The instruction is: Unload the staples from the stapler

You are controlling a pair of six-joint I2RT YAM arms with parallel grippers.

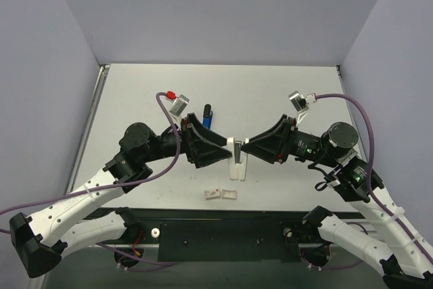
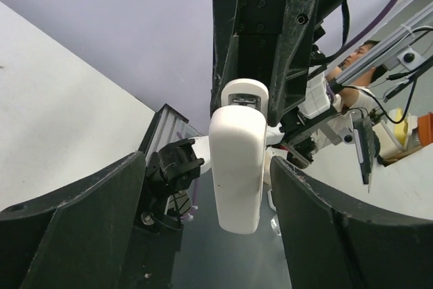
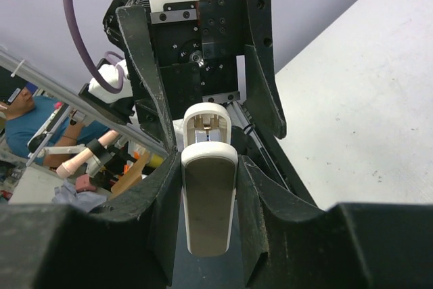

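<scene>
The small royal-blue stapler point(image 1: 208, 117) with a black end lies on the table behind my left gripper, and neither gripper touches it. Between the two grippers stands a white hinged bar point(image 1: 237, 159), its two halves spread apart. My right gripper point(image 1: 247, 148) is shut on one half of it; in the right wrist view point(image 3: 208, 201) both fingers press its sides. My left gripper point(image 1: 226, 155) is open. In the left wrist view point(image 2: 208, 231) its fingers sit either side of the bar point(image 2: 237, 167) with gaps and do not touch it.
Two small white pieces point(image 1: 222, 194) lie on the table near the front edge, below the grippers. The grey walls close the table at the back and both sides. The black base rail point(image 1: 223, 235) runs along the near edge.
</scene>
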